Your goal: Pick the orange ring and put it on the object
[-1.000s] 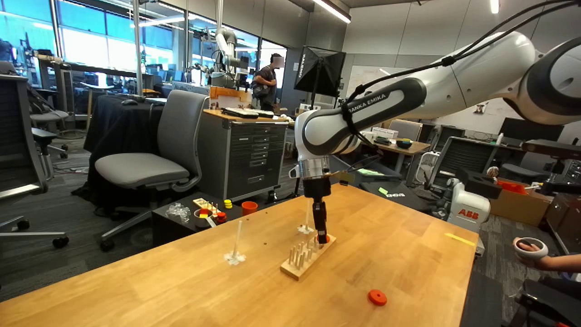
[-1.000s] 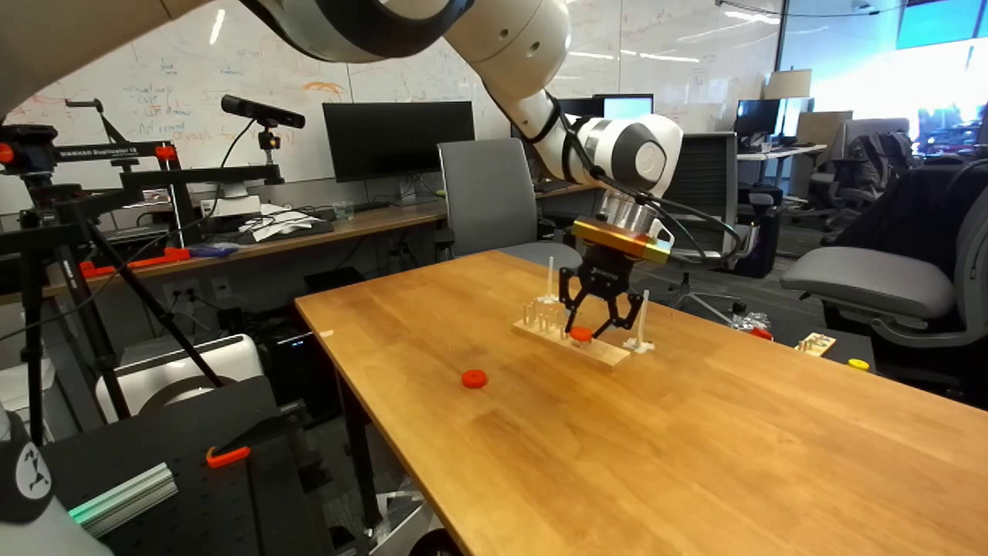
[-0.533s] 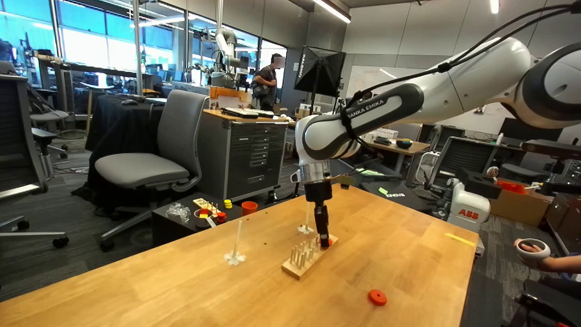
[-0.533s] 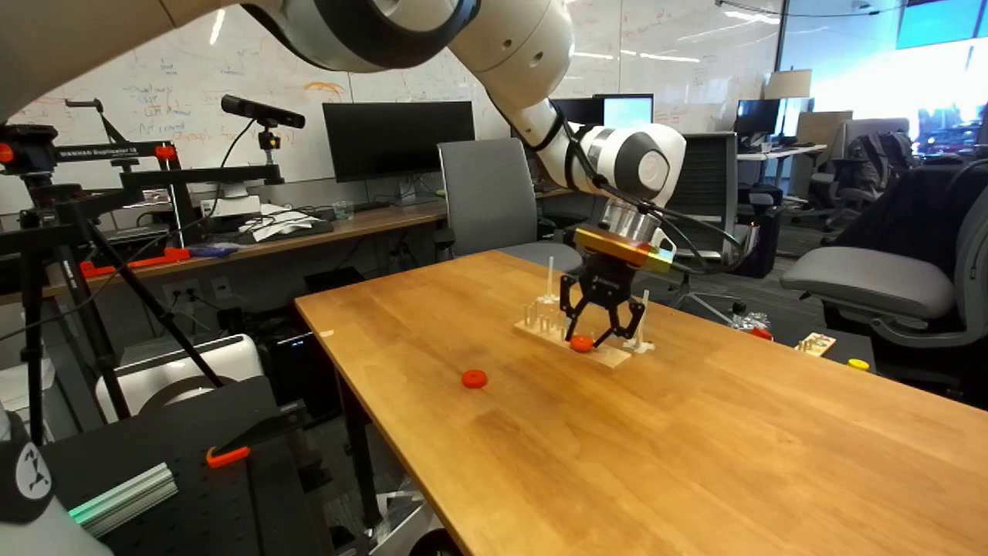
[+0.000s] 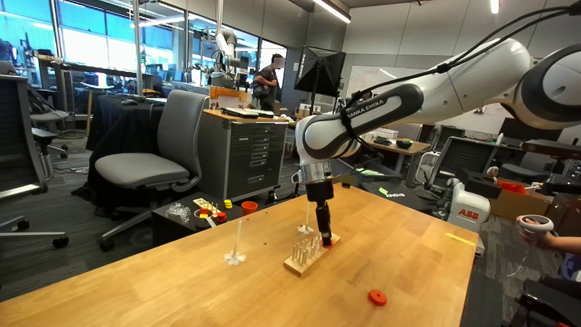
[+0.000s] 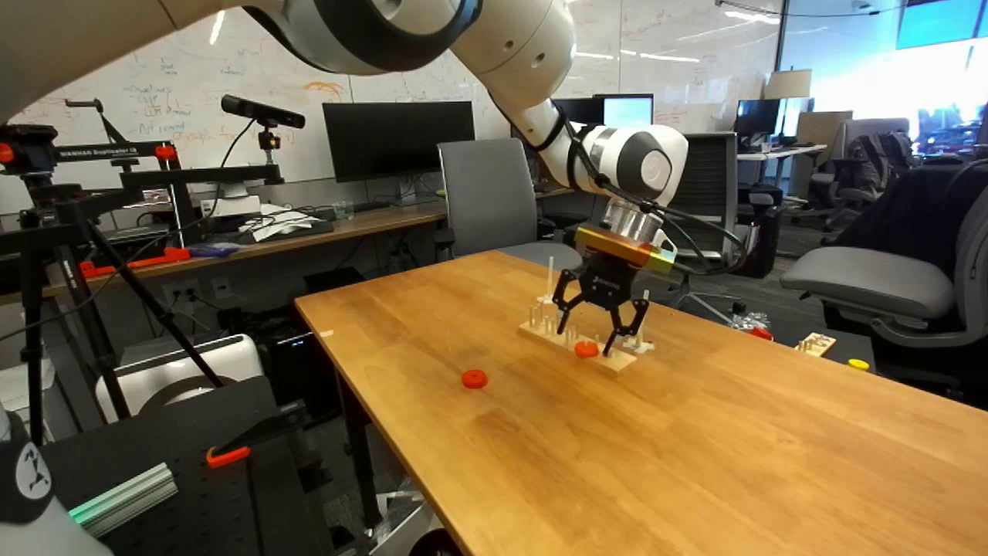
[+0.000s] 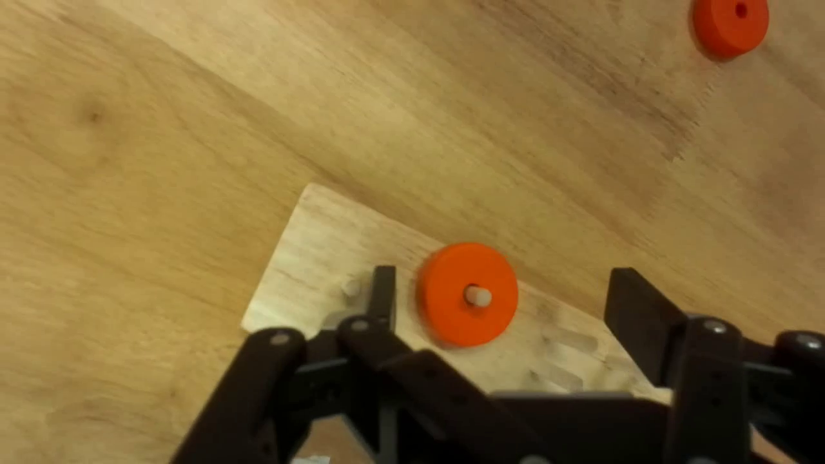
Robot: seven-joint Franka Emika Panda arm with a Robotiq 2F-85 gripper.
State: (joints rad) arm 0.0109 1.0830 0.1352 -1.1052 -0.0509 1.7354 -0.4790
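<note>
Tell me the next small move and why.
Probably raise the black two-fingered gripper straight up: the flat orange ring already sits around a thin wooden peg of the pale wooden slab, and the open jaws stand clear of the ring on both sides.

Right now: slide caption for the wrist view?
Open gripper straddles the orange ring threaded on a peg of the wooden slab; a second ring lies on the table.
</note>
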